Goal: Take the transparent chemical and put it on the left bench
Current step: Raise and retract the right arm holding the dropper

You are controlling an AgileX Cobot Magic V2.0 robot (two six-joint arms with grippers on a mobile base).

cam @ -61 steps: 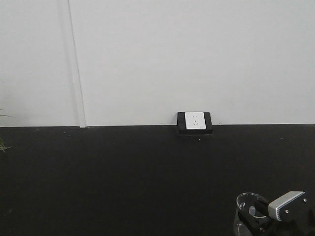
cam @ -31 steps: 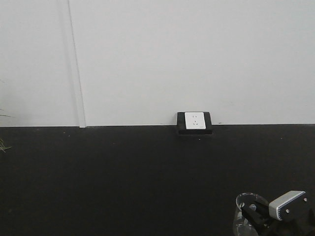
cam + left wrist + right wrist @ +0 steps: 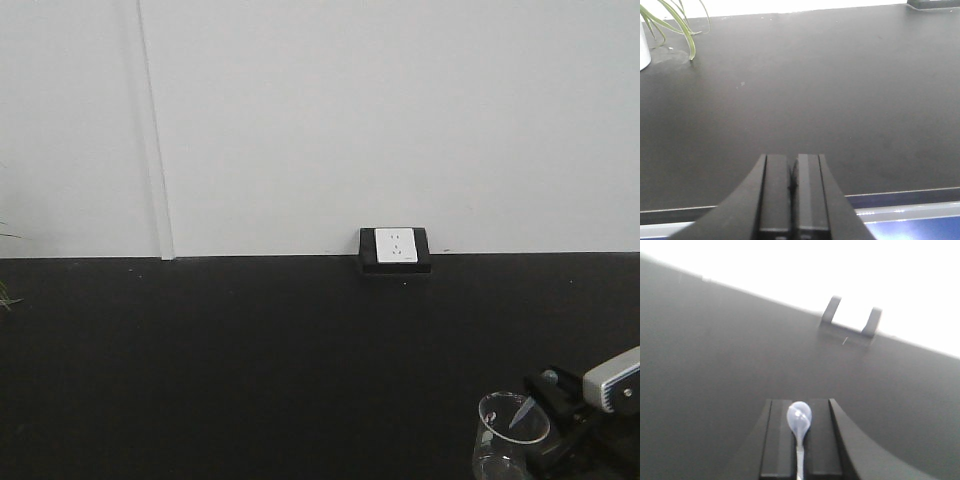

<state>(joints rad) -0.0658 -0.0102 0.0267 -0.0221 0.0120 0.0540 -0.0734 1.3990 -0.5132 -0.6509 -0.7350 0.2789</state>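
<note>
Clear plastic dropper (image 3: 799, 417): your right gripper (image 3: 799, 404) was clamped on its stem, with the bulb at the fingertips. In the front view its pointed tip hung over or just inside the beaker's mouth; I could not tell which.
Idle arm: your left gripper (image 3: 791, 182) had its jaws pressed together on nothing, above the matt black bench top (image 3: 805, 90).
Task's thing: I took the transparent glass beaker (image 3: 510, 438) for the chemical. It stood unheld at the near right of the bench, just beside the right gripper.
Step in hand: by my judgement, finishing with the dropper. You would do well to lift the tip straight up past the rim before swinging away, so the beaker is not knocked.
Container: the beaker stood upright and open. Its base was cut off by the frame, so I could not tell what it held.
Left side: a green-leaved plant in a white pot (image 3: 644, 45) stood at the far left.
Far: a white wall socket in a black frame (image 3: 396, 247) sat against the pale wall.
</note>
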